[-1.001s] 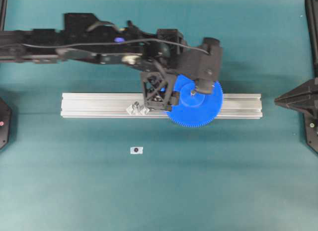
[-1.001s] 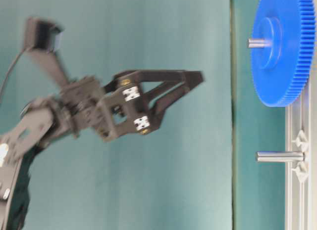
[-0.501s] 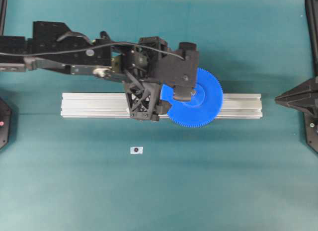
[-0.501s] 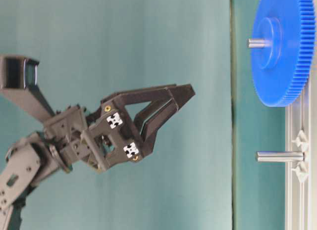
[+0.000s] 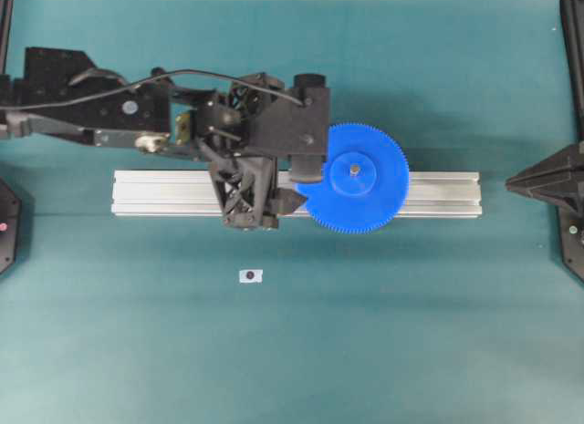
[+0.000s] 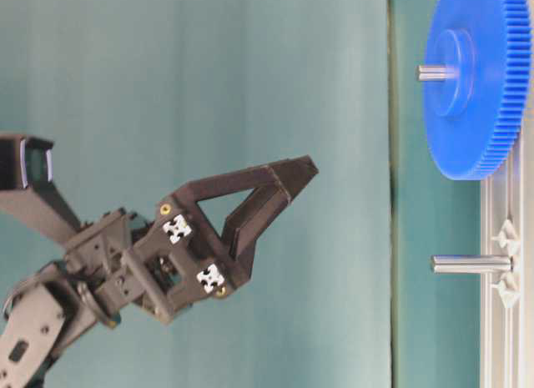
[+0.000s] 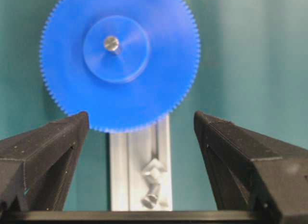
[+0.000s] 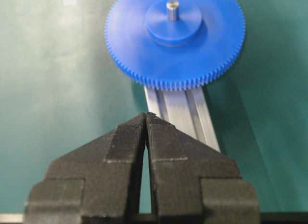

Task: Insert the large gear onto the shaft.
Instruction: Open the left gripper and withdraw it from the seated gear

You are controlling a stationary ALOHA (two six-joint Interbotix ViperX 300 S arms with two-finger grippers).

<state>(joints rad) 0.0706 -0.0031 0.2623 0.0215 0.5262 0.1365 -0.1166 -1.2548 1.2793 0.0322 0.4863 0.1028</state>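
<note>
Over the long ribbed aluminium rail on my teal desk, the wide flat bright-blue plastic gear with fine teeth sits seated on the short grey metal shaft, whose tip pokes up through the raised hub; I judge the insertion done. My left end effector stands wide with nothing between its black fingers, and in the table-level view it hangs well clear of the gear. In the overhead view the left arm's body overlaps the gear's left edge, though that looks like height difference, not contact. The second grey pin on its clear faceted mount stands bare on the rail just beside the gear's rim. My right end effector is closed to a narrow slit, holding nothing, parked at the far end of the rail. What worries me from here: if I bring the left arm back low, a finger could catch the toothed rim and lift or tilt the gear off its pin, or knock the bare pin beside it. I also cannot tell whether the gear is pressed fully down, so a nudge might unseat it.
</note>
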